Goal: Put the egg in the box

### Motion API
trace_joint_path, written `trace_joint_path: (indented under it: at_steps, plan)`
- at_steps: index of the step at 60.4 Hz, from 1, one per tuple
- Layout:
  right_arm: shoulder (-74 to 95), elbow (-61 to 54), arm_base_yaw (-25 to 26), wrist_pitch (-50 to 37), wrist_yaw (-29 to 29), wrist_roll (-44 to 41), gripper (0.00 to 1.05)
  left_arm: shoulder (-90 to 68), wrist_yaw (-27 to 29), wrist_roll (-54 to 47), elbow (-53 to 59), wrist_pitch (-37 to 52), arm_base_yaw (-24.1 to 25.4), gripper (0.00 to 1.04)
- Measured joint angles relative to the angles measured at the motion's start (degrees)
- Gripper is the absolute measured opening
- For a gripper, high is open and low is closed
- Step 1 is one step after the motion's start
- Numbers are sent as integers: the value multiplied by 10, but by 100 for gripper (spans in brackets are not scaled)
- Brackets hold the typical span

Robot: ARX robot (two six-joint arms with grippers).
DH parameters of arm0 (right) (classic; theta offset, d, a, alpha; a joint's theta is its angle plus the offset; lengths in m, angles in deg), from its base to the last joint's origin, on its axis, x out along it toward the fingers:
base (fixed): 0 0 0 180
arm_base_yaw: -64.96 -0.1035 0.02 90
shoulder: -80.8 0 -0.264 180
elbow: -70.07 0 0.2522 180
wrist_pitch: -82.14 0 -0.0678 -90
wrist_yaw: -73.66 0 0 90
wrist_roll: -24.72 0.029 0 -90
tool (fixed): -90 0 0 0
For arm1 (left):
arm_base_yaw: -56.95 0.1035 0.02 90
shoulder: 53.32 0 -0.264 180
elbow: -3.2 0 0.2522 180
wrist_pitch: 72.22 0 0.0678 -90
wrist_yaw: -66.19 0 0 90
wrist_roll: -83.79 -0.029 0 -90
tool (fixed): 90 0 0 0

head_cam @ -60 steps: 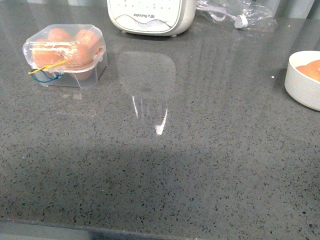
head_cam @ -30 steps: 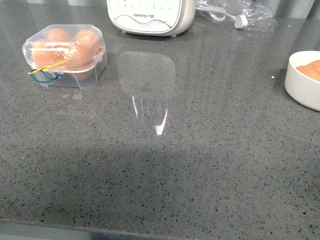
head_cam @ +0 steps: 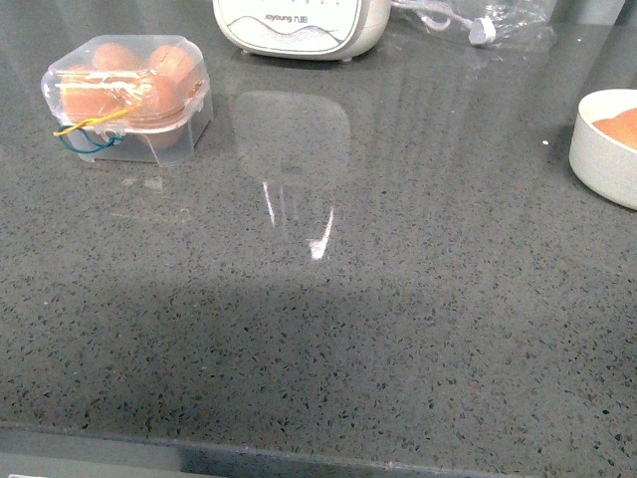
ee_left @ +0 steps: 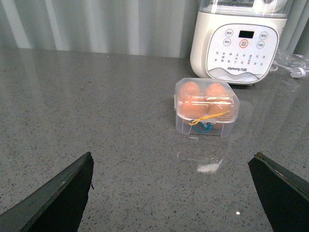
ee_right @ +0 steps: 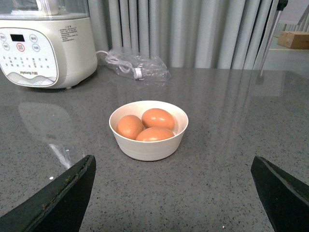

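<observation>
Right wrist view shows the right claw (ee_right: 174,193) spread empty before the bowl (ee_right: 148,145) of eggs (ee_right: 157,118), left claw (ee_left: 171,193) likewise open facing the shut box (ee_left: 206,112); squeezing could crack the shell.

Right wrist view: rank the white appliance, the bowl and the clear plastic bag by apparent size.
1. White appliance, cut off by the frame.
2. Bowl.
3. Plastic bag; the bag lies farther from the camera.

A speckled grey stone countertop (head_cam: 418,329) mirrors overhead light, with pale pleated curtains (ee_right: 193,31) hanging behind it.
</observation>
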Motion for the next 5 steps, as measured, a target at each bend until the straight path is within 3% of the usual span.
trace_joint_path:
  at_steps: [5]
  plan:
    - [0,0,0,0,0,0,97,0,0,0,0,0,0,98]
